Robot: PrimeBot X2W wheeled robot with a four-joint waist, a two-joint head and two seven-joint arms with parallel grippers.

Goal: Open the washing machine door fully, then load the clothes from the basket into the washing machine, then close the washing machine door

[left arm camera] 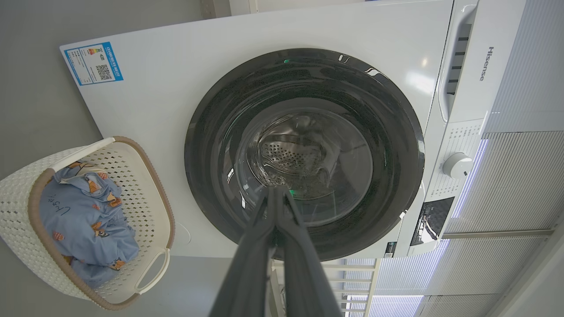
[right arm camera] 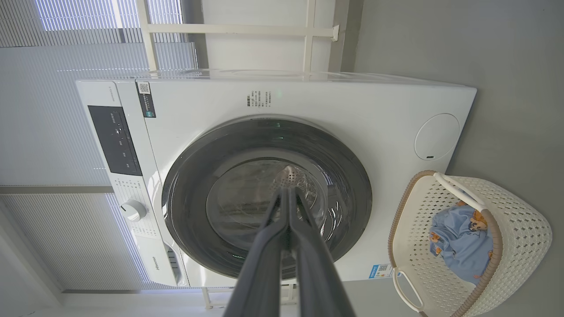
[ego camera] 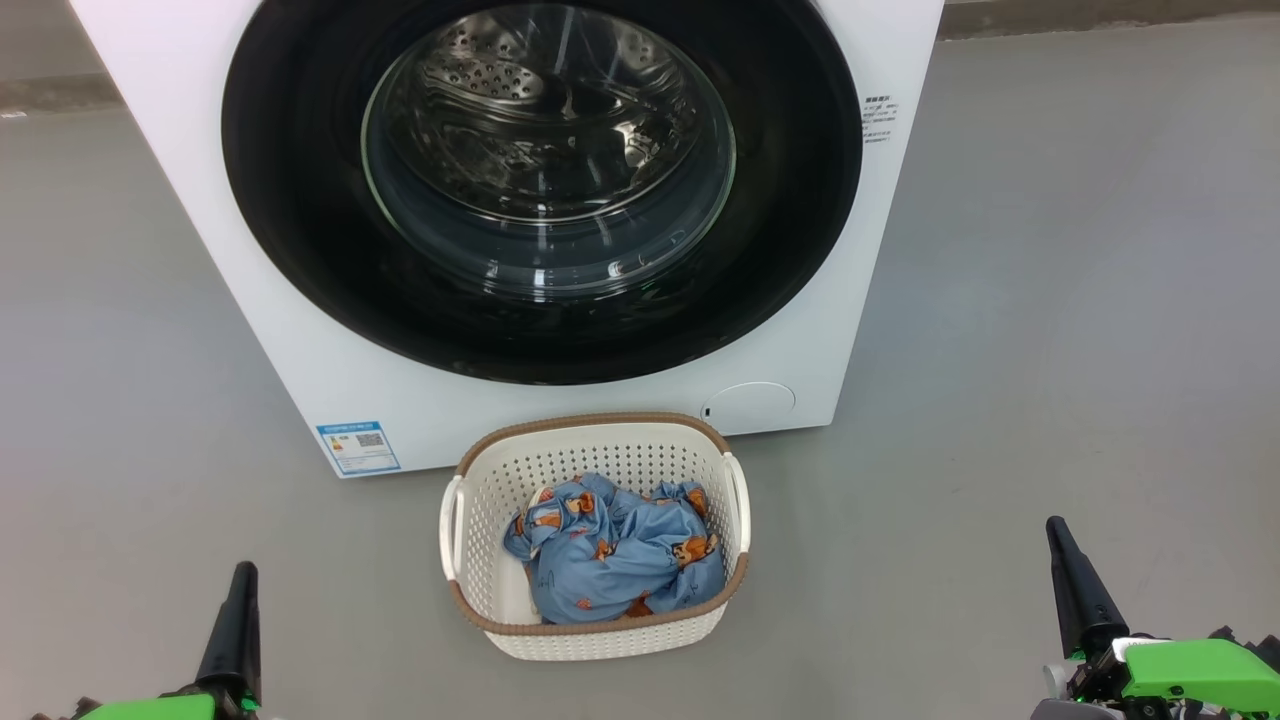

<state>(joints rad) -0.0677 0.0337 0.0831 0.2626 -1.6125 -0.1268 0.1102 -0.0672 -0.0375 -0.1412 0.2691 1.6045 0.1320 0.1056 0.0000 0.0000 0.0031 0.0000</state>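
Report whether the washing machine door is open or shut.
Shut. The washing machine door lies flush against the washing machine front in all three views, the drum seen through its glass.

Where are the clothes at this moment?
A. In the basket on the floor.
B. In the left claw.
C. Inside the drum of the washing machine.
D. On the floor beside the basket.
A: the clothes lie inside the basket, which stands on the floor in front of the washing machine, and the washing machine door is closed.
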